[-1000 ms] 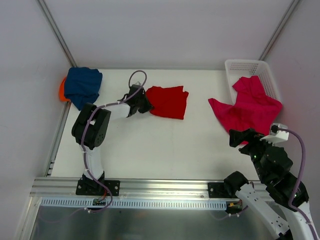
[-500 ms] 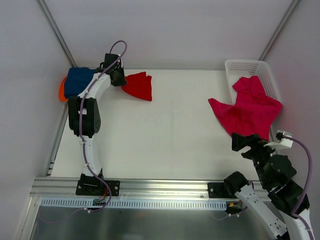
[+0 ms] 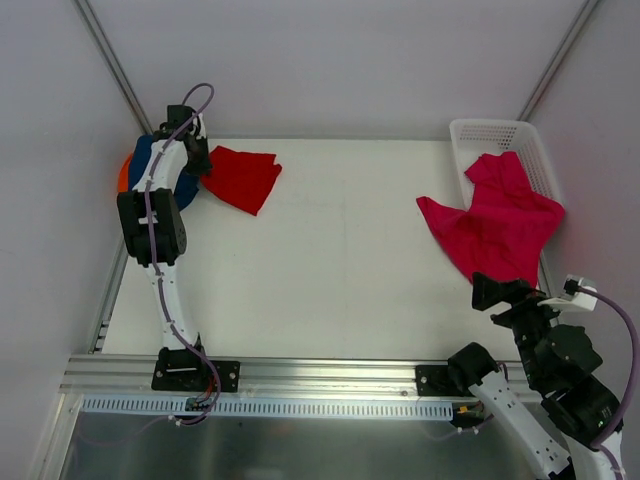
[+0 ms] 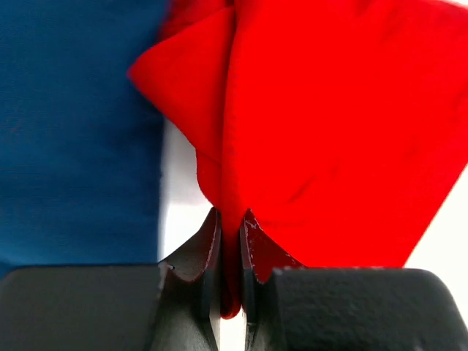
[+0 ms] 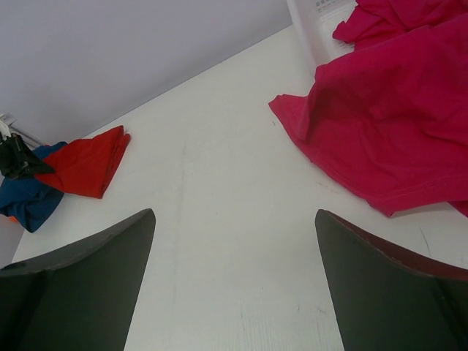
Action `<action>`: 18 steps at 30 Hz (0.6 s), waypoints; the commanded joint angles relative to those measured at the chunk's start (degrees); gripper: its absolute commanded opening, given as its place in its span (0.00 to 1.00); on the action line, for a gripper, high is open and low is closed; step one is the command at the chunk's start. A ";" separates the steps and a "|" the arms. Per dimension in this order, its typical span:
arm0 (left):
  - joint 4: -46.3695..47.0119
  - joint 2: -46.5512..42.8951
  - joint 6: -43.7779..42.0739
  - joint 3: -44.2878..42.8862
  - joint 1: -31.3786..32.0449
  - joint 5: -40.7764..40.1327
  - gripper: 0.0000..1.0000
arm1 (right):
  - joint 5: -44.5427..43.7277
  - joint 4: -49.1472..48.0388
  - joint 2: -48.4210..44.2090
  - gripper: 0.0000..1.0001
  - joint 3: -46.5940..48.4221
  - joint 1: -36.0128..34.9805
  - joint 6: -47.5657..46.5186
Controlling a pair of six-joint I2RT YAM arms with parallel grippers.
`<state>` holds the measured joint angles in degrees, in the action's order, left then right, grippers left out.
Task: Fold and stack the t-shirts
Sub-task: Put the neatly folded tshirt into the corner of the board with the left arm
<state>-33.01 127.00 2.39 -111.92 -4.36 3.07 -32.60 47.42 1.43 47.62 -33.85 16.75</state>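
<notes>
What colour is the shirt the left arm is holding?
Bright red; the shirt shows best in the left wrist view.

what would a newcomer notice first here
The bright red t-shirt at the far left of the table, pinched in the left claw next to the navy blue t-shirt. Then the magenta-pink t-shirt spilling out of the white basket at the far right, with the right claw open on its near side.

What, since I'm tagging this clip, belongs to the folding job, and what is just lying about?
Job in hand: red t-shirt, pinched in the left gripper; navy t-shirt; orange t-shirt, peeking out beside the navy one; magenta t-shirt, partly in the white basket.
Lying about: the white basket only.
</notes>
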 commanded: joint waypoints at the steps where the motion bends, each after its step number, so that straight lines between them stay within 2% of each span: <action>1: -1.17 -2.28 -3.71 -4.79 -2.05 2.02 0.02 | -1.15 1.27 -0.47 0.96 -0.33 -0.17 -1.11; 3: -1.17 -2.63 -3.97 -6.11 -2.93 4.47 0.05 | -1.59 1.53 -0.46 0.96 -0.33 -0.17 -1.55; 7: -1.17 -3.60 -4.76 -8.22 -3.02 6.24 0.03 | -2.47 1.45 -2.31 0.97 -0.77 -0.17 -2.25; 12: -1.17 -5.09 -5.47 -13.49 -3.11 4.93 0.04 | -2.12 0.84 -1.43 0.98 -1.91 -0.17 -2.25; 18: -1.00 -7.29 -7.22 -15.87 -3.11 5.11 0.04 | -1.77 -1.10 -1.43 0.98 -3.58 -0.17 -2.43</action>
<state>-35.07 125.95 -2.63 -124.18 -7.44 7.49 -33.85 48.60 0.51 44.53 -33.85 15.68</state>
